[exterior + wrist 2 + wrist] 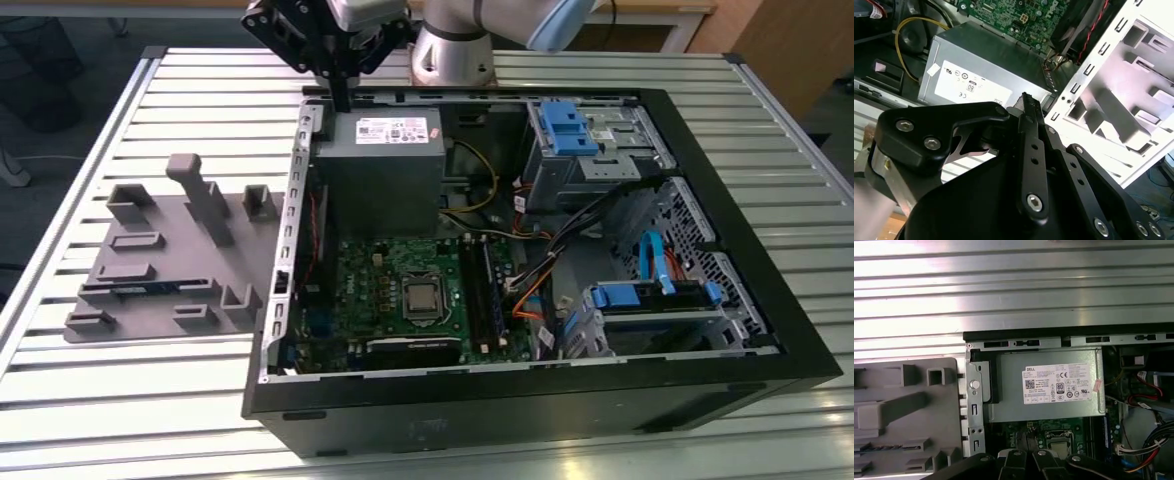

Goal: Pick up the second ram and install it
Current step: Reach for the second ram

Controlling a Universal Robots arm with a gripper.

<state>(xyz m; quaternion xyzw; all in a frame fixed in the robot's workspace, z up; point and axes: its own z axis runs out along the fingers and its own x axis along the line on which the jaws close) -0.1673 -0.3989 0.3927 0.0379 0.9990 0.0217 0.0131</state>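
My gripper (pixel 342 103) hangs above the far corner of the open computer case (pixel 747 360), on the exterior view's left and just over the power supply (pixel 380 160). Its fingers meet in one thin black bar with nothing between them, as the second wrist view (pixel 1027 100) also shows. A thin dark stick, which looks like the second ram (pixel 130 290), lies flat in a slot of the grey holder tray (pixel 160 320), well away from the gripper. In the first wrist view the stick (pixel 879 447) sits in the tray (pixel 884 385). The memory slots (pixel 487 290) run beside the processor (pixel 422 297).
The case lies on a slatted metal table (pixel 174 100). Blue drive-bay latches (pixel 567 130) and a blue flat cable (pixel 657 262) sit at the exterior view's right. Loose wires (pixel 534 290) cross between the motherboard (pixel 374 270) and the drive bays. Upright grey posts (pixel 200 195) rise from the tray.
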